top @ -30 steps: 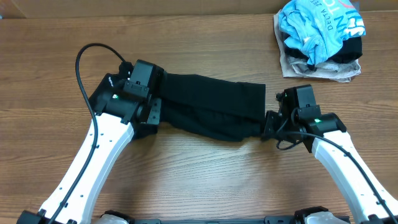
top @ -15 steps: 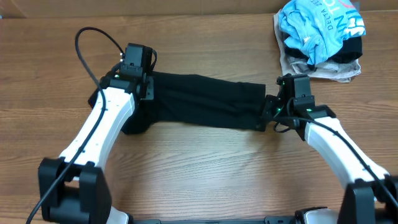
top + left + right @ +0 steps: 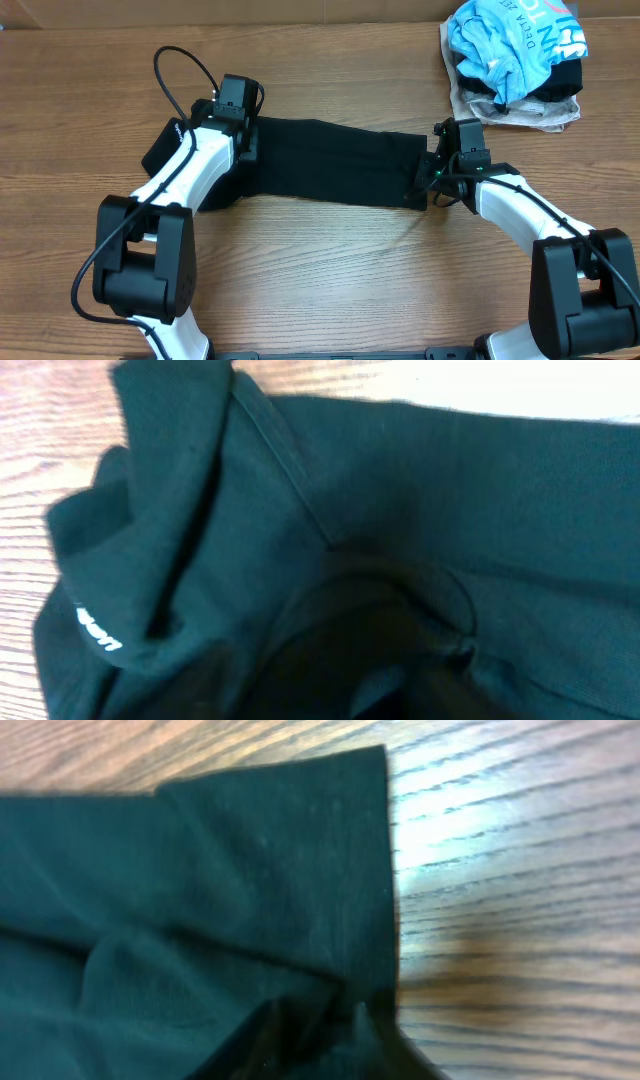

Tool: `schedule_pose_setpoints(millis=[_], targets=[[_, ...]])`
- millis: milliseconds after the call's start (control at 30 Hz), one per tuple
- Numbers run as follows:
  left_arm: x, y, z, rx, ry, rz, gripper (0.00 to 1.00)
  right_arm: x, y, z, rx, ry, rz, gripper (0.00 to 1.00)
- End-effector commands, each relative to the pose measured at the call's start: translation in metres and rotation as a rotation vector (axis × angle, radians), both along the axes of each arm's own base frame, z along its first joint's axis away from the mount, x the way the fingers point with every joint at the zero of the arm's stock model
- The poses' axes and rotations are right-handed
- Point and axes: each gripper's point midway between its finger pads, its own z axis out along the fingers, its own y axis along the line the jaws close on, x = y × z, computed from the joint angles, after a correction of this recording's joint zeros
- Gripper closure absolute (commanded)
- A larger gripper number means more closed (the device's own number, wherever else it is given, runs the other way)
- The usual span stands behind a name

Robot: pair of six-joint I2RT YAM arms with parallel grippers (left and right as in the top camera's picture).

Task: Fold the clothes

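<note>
The clothes (image 3: pixel 330 170), a black shirt, lie on the wooden table (image 3: pixel 330 260) folded into a long band running left to right. My left gripper (image 3: pixel 243 152) is down on the band's left end, where the fabric bunches into a thicker lump. In the left wrist view the black fabric (image 3: pixel 420 490) fills the frame, with small white lettering (image 3: pixel 97 628) on a fold; the jaws are lost in the dark cloth. My right gripper (image 3: pixel 430 180) is at the band's right end. There the shirt's edge (image 3: pixel 200 880) puckers toward the jaws, which I cannot make out.
A heap of other garments sits at the back right: a light blue tee (image 3: pixel 515 40) on top of a beige garment (image 3: pixel 470 100). A black cable (image 3: pixel 185 65) loops up behind the left arm. Bare wood (image 3: pixel 500 870) lies right of the shirt's end.
Both wrists have shifted toward the table's far side. The sagging black band now lies straighter and flatter between them.
</note>
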Motion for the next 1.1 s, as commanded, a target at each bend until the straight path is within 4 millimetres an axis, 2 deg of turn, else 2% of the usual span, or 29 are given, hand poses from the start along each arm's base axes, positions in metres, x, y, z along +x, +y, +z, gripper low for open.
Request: schedule_pose_setpoints(millis=[0, 33, 167, 267, 400, 533, 667, 900, 933, 1033, 1067], targets=[[0.006, 0.001, 0.011, 0.013, -0.017, 0.002, 0.09, 0.010, 0.000, 0.011, 0.000, -0.032, 0.006, 0.45], [0.005, 0.000, 0.017, 0.010, -0.010, 0.004, 0.01, 0.010, 0.001, 0.014, 0.000, -0.031, 0.007, 0.40], [-0.004, -0.009, 0.048, -0.047, 0.066, -0.019, 0.00, 0.013, 0.002, 0.032, -0.003, -0.029, 0.027, 0.33], [-0.021, -0.008, 0.078, -0.102, 0.150, 0.028, 0.01, 0.014, 0.003, 0.047, -0.015, -0.008, 0.047, 0.31], [-0.046, 0.006, 0.085, -0.143, 0.246, 0.079, 0.00, 0.010, 0.002, 0.054, -0.021, 0.027, 0.051, 0.31], [-0.069, 0.022, 0.076, -0.251, 0.323, 0.140, 0.00, -0.002, 0.001, 0.049, -0.028, 0.082, 0.051, 0.31], [-0.086, 0.026, 0.061, -0.367, 0.322, 0.171, 0.00, -0.010, -0.001, 0.045, -0.032, 0.116, 0.051, 0.31], [-0.125, 0.024, 0.020, -0.443, 0.311, 0.219, 0.00, -0.011, -0.001, 0.045, -0.032, 0.123, 0.051, 0.31], [-0.130, 0.024, 0.009, -0.447, 0.308, 0.234, 0.00, -0.011, -0.001, 0.045, -0.032, 0.123, 0.051, 0.31], [-0.133, 0.027, -0.007, -0.436, 0.296, 0.255, 0.04, -0.011, -0.001, 0.044, -0.033, 0.123, 0.051, 0.31], [-0.134, 0.034, -0.018, -0.409, 0.276, 0.291, 0.05, -0.012, -0.001, 0.044, -0.033, 0.126, 0.051, 0.31]])
